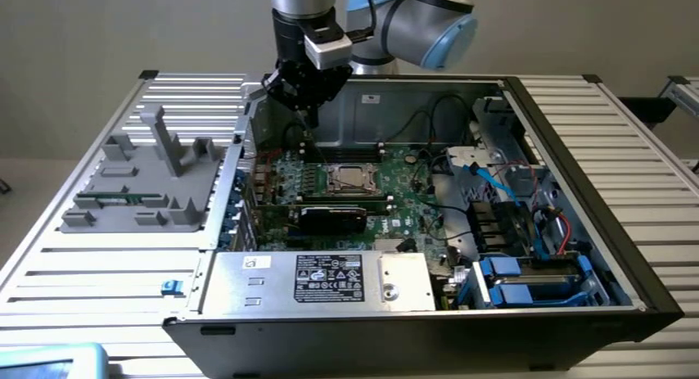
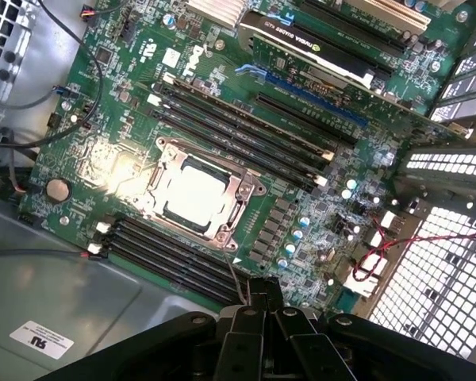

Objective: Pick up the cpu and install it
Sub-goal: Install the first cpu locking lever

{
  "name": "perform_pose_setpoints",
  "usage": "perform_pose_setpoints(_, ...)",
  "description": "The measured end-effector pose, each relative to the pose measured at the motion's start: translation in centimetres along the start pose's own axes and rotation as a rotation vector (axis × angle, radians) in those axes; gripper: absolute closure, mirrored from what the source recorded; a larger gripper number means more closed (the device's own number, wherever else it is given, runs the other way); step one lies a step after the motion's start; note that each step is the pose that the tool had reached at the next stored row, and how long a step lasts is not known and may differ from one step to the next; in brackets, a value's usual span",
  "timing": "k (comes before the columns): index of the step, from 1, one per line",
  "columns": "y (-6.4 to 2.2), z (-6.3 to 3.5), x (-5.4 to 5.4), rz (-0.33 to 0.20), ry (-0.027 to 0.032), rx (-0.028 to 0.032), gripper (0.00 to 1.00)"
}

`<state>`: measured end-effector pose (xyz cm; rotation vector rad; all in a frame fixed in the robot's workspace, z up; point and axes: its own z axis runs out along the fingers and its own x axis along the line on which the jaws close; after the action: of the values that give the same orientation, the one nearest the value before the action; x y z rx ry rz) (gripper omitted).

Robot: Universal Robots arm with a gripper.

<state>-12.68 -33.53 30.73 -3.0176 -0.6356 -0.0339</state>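
**One chip in its socket, gripper shut above the board**

One big slatted silver metal table (image 1: 628, 142) fills the floor of this scene, with a plain beige wall (image 1: 110, 27) behind it. On the table lies an open black-and-grey metal computer case (image 1: 415, 101), and on the exterior view's left rests a grey moulded plastic fixture (image 1: 142, 191) with upright posts. A boxy silver power supply (image 1: 317, 281) with a white label lines the near edge of the case.

Up over the green motherboard (image 2: 111, 119) hangs the black gripper (image 1: 310, 117), fingers pressed together with nothing between them, well apart from the board. The wrist view looks past those joined tips (image 2: 262, 295) to the cpu (image 2: 192, 194), a small flat square chip with a shiny silver-grey top. It lies flat inside the square socket with its metal frame (image 2: 171, 149), between two banks of long black memory slots (image 2: 238, 135). Whether that frame is latched down, hard to say from here. A large black rectangular card (image 1: 333, 218) sits just beside the socket.
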Motion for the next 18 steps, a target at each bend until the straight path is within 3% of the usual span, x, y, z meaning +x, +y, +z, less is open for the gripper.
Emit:
perform_pose_setpoints(4,-0.02,0.07,-0.03,0.041,0.0014,0.0013,0.89)
perform_pose_setpoints(6,-0.02,0.10,-0.04,0.054,-0.0070,0.0047,0.89)
perform_pose_setpoints(10,0.01,0.14,-0.11,0.071,-0.0267,0.0185,0.89)
perform_pose_setpoints(15,0.23,0.47,-0.23,0.092,-0.0288,0.0311,0.89)
perform_pose_setpoints(18,0.30,0.57,-0.30,0.105,-0.0346,0.0383,0.89)
